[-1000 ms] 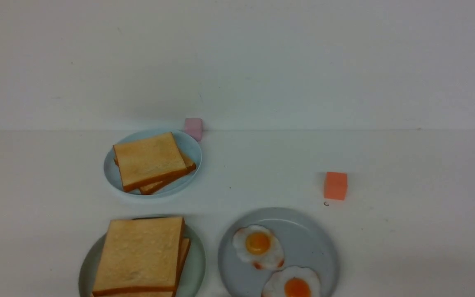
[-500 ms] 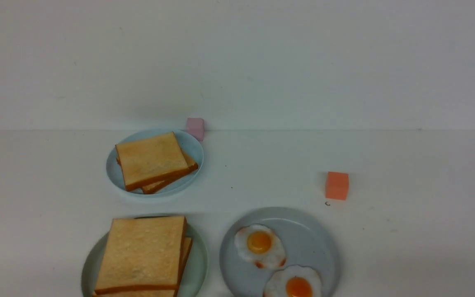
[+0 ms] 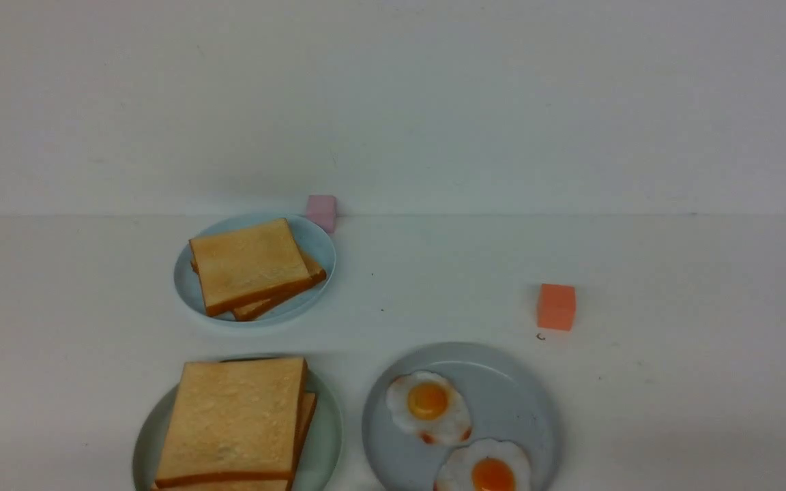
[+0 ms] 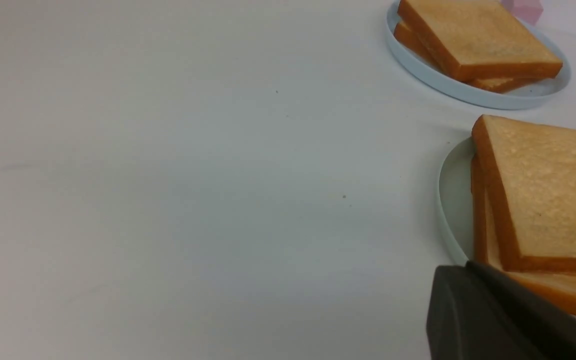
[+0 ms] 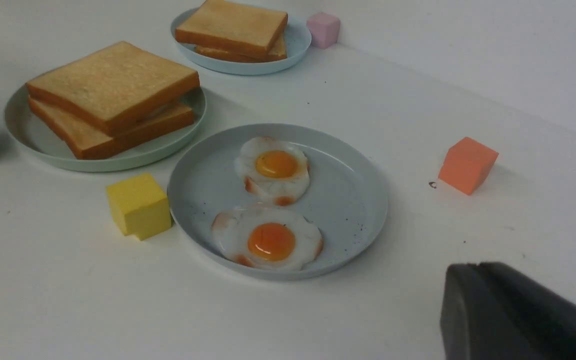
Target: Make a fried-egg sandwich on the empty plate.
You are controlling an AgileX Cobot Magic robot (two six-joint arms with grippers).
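Jaws together on both, my left gripper (image 4: 493, 310) sits just beside the fried-egg sandwich; my right gripper (image 5: 508, 310) lies well apart.

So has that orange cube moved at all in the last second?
No. The orange cube sits in the same spot beside the small dark mark on the table; the tiny shifts between pictures affect everything alike, so that is the camera.

1. A staged test bench, such as a lab, is suggested rather than a home kitchen.
2. A bare white counter (image 3: 673, 409) is set against a blank white wall (image 3: 434, 102).
3. Plain foam-like cubes, orange (image 3: 556, 307), pink (image 3: 321, 211) and yellow (image 5: 138, 205), are scattered among plates of bread and glossy toy-like fried eggs (image 5: 273, 170).
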